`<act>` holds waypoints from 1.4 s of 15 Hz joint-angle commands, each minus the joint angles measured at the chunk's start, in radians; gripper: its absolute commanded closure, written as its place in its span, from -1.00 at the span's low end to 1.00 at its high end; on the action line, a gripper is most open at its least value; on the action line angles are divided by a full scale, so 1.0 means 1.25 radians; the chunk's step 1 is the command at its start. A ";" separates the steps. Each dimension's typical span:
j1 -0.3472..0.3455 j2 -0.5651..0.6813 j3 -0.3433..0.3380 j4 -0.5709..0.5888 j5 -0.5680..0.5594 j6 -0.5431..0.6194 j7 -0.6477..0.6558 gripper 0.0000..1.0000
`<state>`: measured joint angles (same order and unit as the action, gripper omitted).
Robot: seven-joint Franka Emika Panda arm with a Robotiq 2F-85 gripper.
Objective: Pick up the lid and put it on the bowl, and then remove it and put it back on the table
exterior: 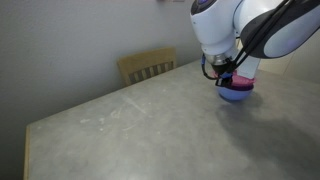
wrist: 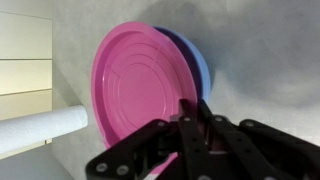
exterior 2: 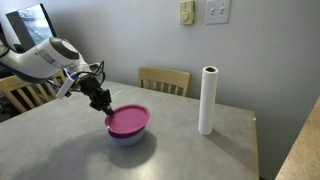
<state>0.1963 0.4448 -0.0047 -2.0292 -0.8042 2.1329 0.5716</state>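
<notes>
Wrist view: the gripper [wrist: 190,112] clamps its fingers on the rim of the lid [wrist: 140,95] — it lies just beyond them, atop the bowl [wrist: 200,68]. Covering looks done; next, let go of it and move up clear.

Magenta-pink lid [exterior 2: 128,120]; periwinkle-blue bowl [exterior 2: 127,139]; grey table [exterior 2: 200,155], pale scuffs; white roll [exterior 2: 208,100]; black claw [exterior 2: 104,104].

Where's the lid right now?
In an exterior view the lid sits over the bowl on the table. The gripper is clamped on its rim, and a white roll stands apart toward the picture's right.
</notes>
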 commanded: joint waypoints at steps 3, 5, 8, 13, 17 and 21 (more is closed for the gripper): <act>0.008 0.016 -0.005 -0.009 -0.019 0.018 0.042 0.95; 0.010 0.016 -0.004 -0.012 -0.017 0.016 0.053 0.95; 0.012 0.016 -0.004 -0.018 -0.018 0.014 0.068 0.95; 0.010 0.017 -0.007 -0.030 -0.020 0.013 0.091 0.95; 0.008 0.017 -0.007 -0.034 -0.019 0.014 0.097 0.94; 0.006 0.017 -0.009 -0.030 -0.019 0.016 0.099 0.95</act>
<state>0.2067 0.4644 -0.0069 -2.0576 -0.8049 2.1336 0.6748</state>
